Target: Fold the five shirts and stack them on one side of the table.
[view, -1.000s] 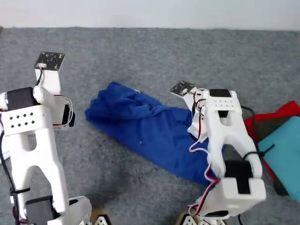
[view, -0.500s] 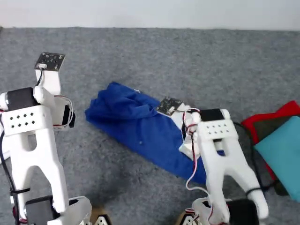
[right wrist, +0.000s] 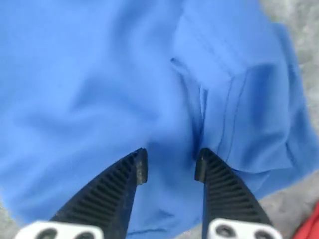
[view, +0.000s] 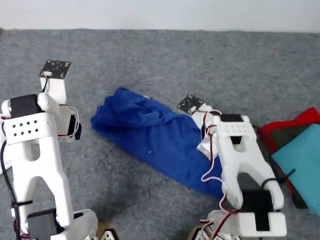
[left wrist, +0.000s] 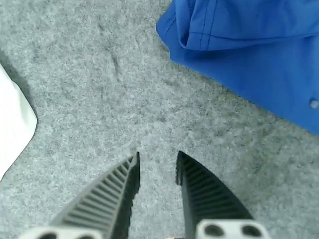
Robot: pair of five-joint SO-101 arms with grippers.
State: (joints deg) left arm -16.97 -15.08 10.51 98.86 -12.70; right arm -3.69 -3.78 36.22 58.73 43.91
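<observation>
A crumpled blue shirt (view: 155,135) lies stretched across the middle of the grey table. My right gripper (right wrist: 170,166) hovers open just above its cloth, over folds and seams of the blue shirt (right wrist: 149,89); in the high view that arm (view: 235,150) stands over the shirt's right end. My left gripper (left wrist: 157,164) is mostly shut over bare grey carpet, a short way from the blue shirt's (left wrist: 249,45) rolled hem. The left arm (view: 37,135) stands left of the shirt.
A stack of folded cloth sits at the right edge: a teal piece (view: 302,165) on a dark one over red (view: 300,122). Something white (left wrist: 12,124) lies at the left arm's side. Open grey carpet (view: 200,65) spreads behind the shirt.
The right arm swung left over the shirt's middle, then came back right and slightly up. The left arm shifted only a little. The shirt lies as before.
</observation>
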